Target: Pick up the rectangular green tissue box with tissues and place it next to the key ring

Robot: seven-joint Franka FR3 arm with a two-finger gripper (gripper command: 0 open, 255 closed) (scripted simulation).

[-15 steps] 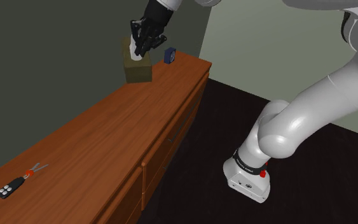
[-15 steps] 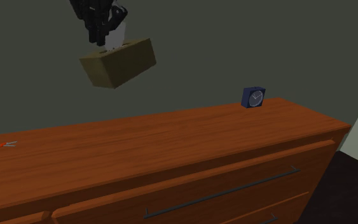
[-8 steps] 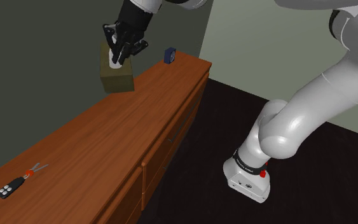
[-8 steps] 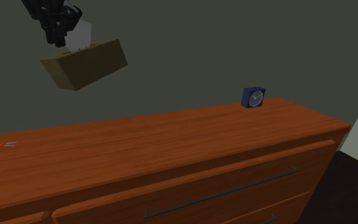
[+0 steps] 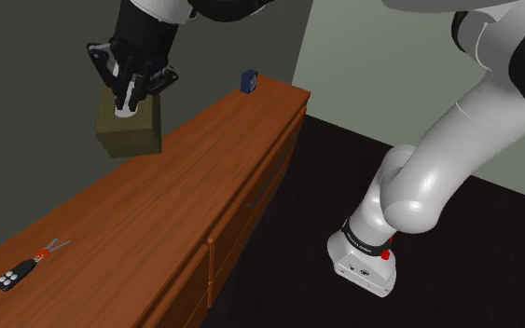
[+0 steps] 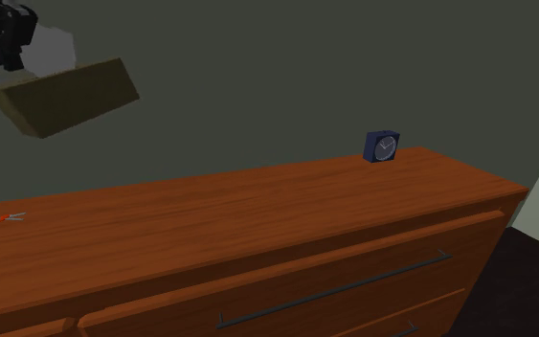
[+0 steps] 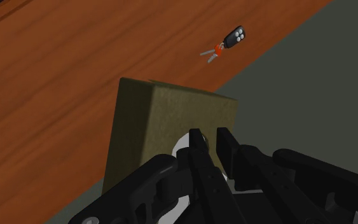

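End effector [image 5: 123, 105] holds olive tissue box [image 5: 131, 132] aloft, seemingly clamped.

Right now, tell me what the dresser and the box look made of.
Dresser: wood, judging by the reddish-brown grain streaks along its top; the finish looks smooth. Box: plain olive and matte, with no visible texture; maybe card, but the look leaves it open.

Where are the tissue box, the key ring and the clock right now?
tissue box [image 5: 131, 135], shoulder view, on its olive side face.
key ring [image 7: 220, 48], wrist view, on the red ring between fob and keys.
clock [image 6: 384, 146], second exterior view, on its dial.
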